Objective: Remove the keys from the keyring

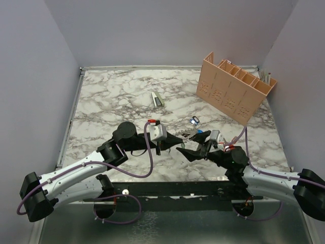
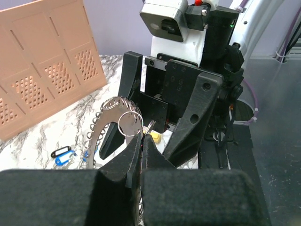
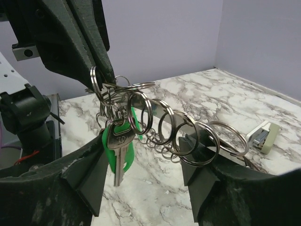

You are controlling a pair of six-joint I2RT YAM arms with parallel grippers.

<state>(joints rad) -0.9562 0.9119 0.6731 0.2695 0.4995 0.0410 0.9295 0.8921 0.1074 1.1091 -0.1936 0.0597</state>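
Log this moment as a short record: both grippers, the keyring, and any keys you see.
left gripper: shut on the keyring, holding it up
right gripper: fingers open, either side of the keyring
keyring: coiled metal, sagging between the right fingers
green key: hanging from the keyring, not yet removed
blue keys: lying on the table

The bench [image 1: 117, 96] is a slab of white stone veined in grey marble. Just beyond the right hand [image 1: 192, 147], past its fingertips, a pair of blue-tagged keys [image 1: 194, 121] lies flat on the stone. Farther out from that hand and off to its right stands a tan perforated rack [image 1: 231, 84] with open compartments along its top. Well beyond the left hand [image 1: 175, 142] lies a small pale block [image 1: 157, 99], apart from everything else.
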